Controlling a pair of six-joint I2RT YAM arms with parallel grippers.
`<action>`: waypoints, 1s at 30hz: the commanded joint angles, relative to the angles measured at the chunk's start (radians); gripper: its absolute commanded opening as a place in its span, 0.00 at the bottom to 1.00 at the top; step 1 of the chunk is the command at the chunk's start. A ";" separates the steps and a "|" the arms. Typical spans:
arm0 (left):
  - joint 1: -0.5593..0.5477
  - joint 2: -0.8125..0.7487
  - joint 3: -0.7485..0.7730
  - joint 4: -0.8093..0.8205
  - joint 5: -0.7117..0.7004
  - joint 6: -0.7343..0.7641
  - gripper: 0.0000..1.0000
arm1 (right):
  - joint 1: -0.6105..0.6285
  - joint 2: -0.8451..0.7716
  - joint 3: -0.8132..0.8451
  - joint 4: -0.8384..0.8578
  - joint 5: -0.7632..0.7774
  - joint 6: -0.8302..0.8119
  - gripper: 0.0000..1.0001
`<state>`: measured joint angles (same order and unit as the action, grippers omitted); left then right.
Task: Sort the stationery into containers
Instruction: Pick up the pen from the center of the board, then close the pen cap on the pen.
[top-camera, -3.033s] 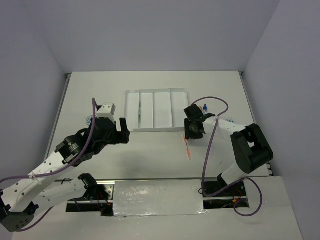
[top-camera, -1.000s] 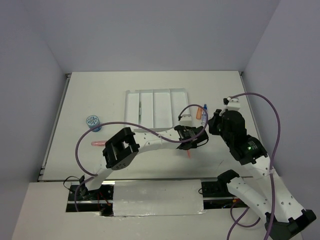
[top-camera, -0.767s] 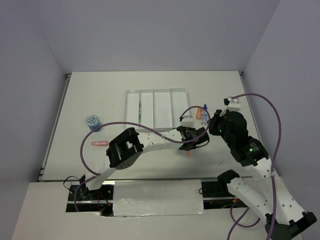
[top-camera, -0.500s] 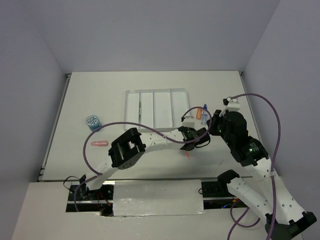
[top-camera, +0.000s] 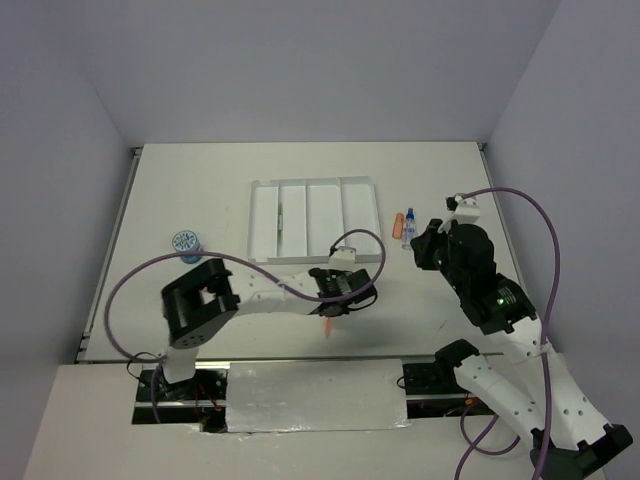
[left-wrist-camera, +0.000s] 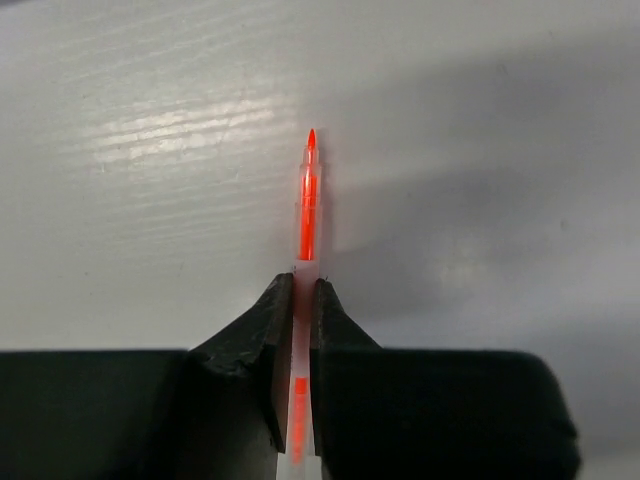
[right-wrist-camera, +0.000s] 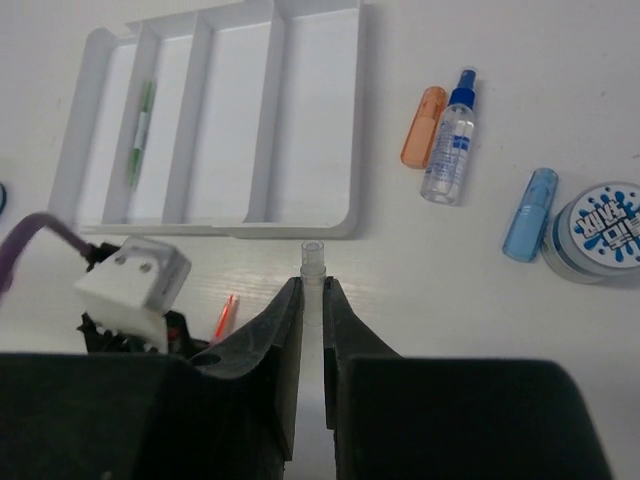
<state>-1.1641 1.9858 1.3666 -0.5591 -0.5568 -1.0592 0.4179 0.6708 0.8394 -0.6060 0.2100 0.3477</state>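
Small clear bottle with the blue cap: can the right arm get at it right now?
Reach, probably yes: the small clear blue-capped bottle lies uncovered just ahead of the right end effector. But that is shut on a small clear tube.

Both arms are built of smooth white plastic link shells joined by chunky matte-black joint housings. The left arm (top-camera: 265, 292) carries a thin purple cable (top-camera: 108, 300) that runs off its side in a wide loop. The right arm (top-camera: 522, 345) trails a second purple cable (top-camera: 556, 250). A small green light (top-camera: 497, 297) glows on one of the right arm's black housings, and its lowest white link (top-camera: 565, 405) is dotted with small round holes. A white boxy block (right-wrist-camera: 132, 276) with two dark screw heads sits on the left wrist. The left gripper (left-wrist-camera: 302, 290) and right gripper (right-wrist-camera: 311, 290) have matte-black, wedge-shaped fingers (left-wrist-camera: 255, 345) with flat inner faces.
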 joint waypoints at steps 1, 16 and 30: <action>-0.002 -0.238 -0.206 0.259 0.098 0.198 0.00 | -0.005 -0.036 -0.042 0.141 -0.010 0.026 0.00; 0.183 -0.964 -0.728 0.798 0.414 0.466 0.00 | 0.063 0.076 -0.467 1.365 -0.457 0.362 0.00; 0.354 -1.113 -0.892 1.038 0.750 0.433 0.00 | 0.397 0.279 -0.428 1.614 -0.133 0.310 0.00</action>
<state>-0.8139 0.9150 0.4843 0.3340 0.1169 -0.6315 0.7994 0.9287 0.3740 0.8948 -0.0185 0.6704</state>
